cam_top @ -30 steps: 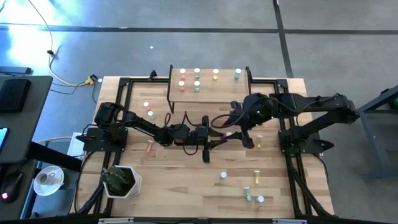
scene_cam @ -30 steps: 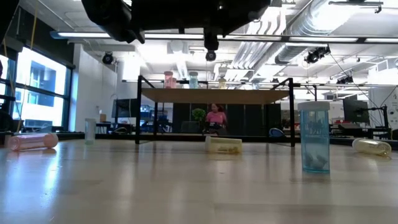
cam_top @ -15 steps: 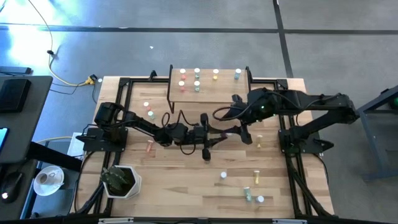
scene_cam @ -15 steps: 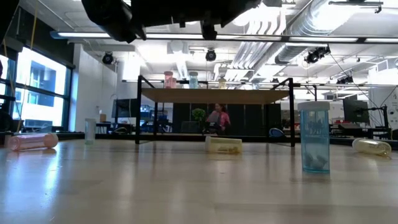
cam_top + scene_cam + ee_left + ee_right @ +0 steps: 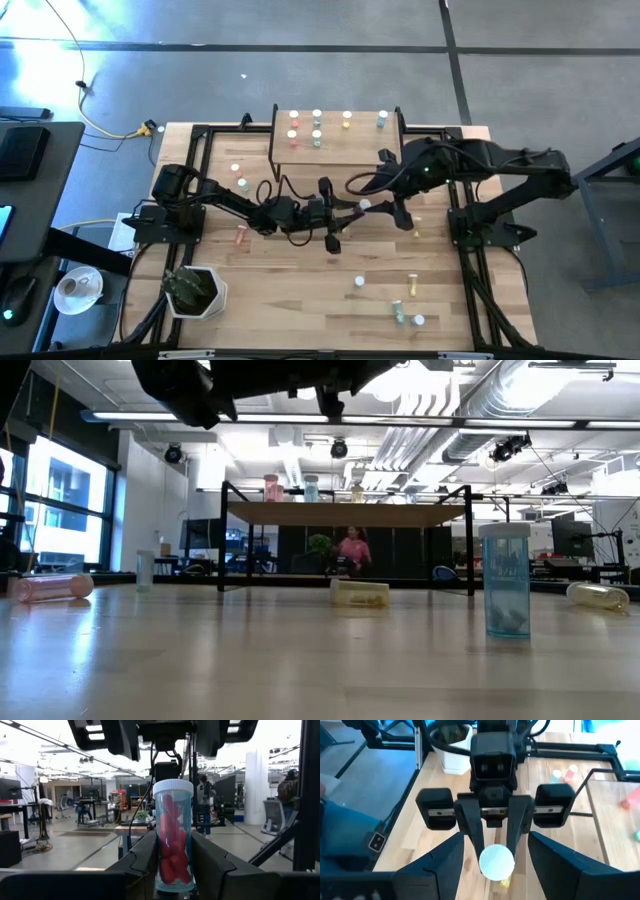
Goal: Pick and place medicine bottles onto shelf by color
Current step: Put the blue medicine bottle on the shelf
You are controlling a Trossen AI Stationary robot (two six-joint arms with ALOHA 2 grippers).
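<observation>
Two pincers meet above the worktop's (image 5: 300,290) middle. Left pincer (image 5: 495,837) clamps an upright red-filled medicine bottle (image 5: 173,835); right pincer (image 5: 385,205) spreads wide around it, holding nothing. A good handover likely needs a centred grip before release. Shelf (image 5: 335,150) sits at the far edge, an open office behind.

Two dark jointed arms (image 5: 225,197), looping black cables, apparently matte fingers (image 5: 210,865).

- Seen between the right claw's (image 5: 496,851) spread dark fingers (image 5: 445,860), the left claw (image 5: 492,837) pinches a small white-capped bottle (image 5: 496,861).
- Behind, on the light plank bench (image 5: 430,827): a white plant pot (image 5: 451,745) and two upright bottles (image 5: 564,773).
</observation>
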